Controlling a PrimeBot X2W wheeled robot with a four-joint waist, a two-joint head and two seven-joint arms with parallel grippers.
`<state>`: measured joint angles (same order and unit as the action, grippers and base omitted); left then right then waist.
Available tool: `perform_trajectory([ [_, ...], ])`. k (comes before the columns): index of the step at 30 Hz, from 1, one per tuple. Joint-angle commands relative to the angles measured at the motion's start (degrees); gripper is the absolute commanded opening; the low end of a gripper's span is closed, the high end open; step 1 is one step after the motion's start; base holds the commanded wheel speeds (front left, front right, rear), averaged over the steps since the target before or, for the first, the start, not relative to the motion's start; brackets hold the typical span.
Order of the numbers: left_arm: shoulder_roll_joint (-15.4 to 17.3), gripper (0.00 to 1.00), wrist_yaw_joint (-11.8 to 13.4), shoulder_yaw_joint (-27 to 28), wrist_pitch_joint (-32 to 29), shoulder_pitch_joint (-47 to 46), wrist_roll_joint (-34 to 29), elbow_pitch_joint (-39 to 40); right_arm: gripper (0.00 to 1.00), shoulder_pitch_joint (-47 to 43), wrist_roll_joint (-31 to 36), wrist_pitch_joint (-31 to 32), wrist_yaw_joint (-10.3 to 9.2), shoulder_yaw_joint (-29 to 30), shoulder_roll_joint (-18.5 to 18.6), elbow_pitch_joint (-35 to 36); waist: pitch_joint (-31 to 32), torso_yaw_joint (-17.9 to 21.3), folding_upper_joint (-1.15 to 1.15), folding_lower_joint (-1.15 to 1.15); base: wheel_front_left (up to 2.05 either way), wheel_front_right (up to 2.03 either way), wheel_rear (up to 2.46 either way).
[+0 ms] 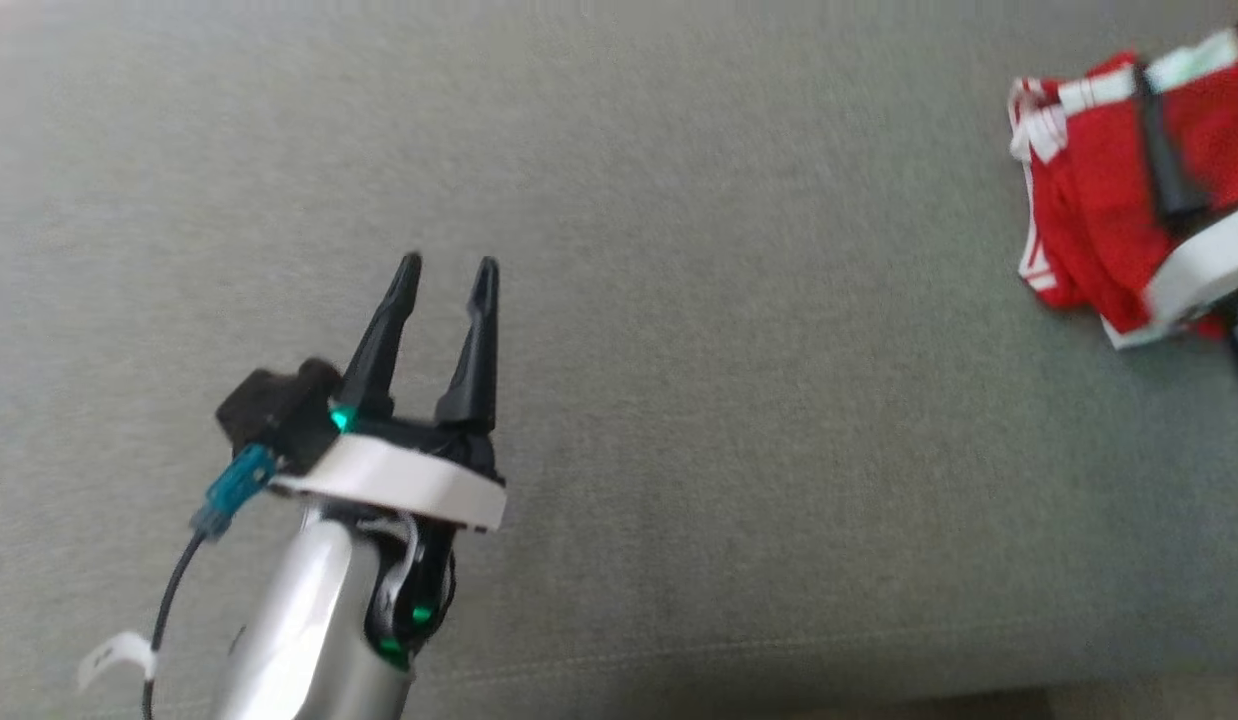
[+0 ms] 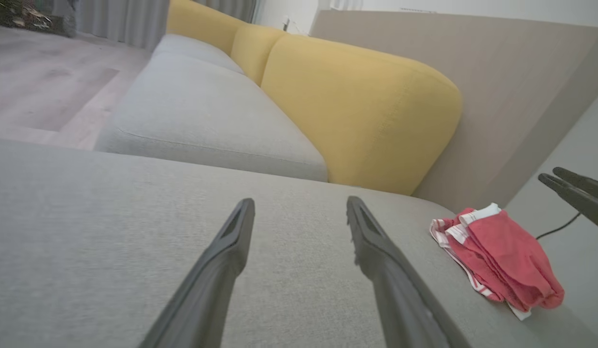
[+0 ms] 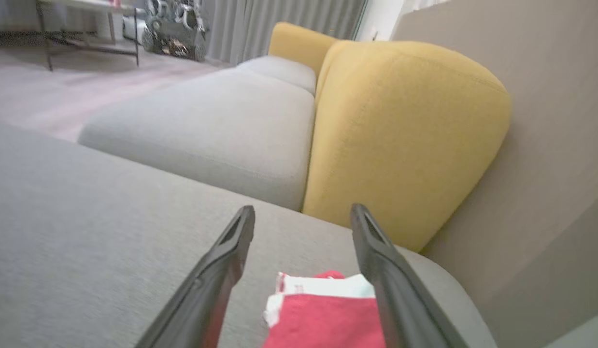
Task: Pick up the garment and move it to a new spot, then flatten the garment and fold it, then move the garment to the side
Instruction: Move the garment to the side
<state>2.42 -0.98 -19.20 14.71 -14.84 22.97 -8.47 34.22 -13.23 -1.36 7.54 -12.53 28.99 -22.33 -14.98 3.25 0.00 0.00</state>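
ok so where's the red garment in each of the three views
head view: garment at the upper right edge.
left wrist view: garment at the lower right, near the seat's corner.
right wrist view: garment at bottom centre, framed by the open right end effector.
shared landmark: the grey seat it lies on, in all three; the yellow cushion behind it in both wrist views.

A living room: grey sofa, yellow cushions, curtains.

Red garment with white stripes, grey cushion, yellow backrest
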Motion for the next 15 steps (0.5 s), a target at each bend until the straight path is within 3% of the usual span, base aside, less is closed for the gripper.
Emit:
perform_trajectory([
  [1, 0.45, 1.00, 0.19, 2.46, 0.29, 0.04, 0.34, 2.39, 1.00, -1.71, -0.53, -1.41, -0.05, 0.24, -0.58, 2.40, 3.88, -3.19, 0.00, 0.00, 0.00, 0.00, 0.00],
  [8, 0.45, 1.00, 0.42, 5.34, 0.29, 4.96, 0.15, 3.05, 1.00, -10.07, 0.03, -7.97, -0.05, 2.84, -10.20, 4.91, 8.55, -7.39, 0.00, 0.00, 0.00, 0.00, 0.00],
  [15, 0.45, 1.00, -2.67, 6.71, 0.29, 9.86, -2.29, 2.34, 1.00, -17.87, 2.74, -11.94, -0.05, 8.80, -19.15, 4.95, 11.58, -9.26, 0.00, 0.00, 0.00, 0.00, 0.00],
])
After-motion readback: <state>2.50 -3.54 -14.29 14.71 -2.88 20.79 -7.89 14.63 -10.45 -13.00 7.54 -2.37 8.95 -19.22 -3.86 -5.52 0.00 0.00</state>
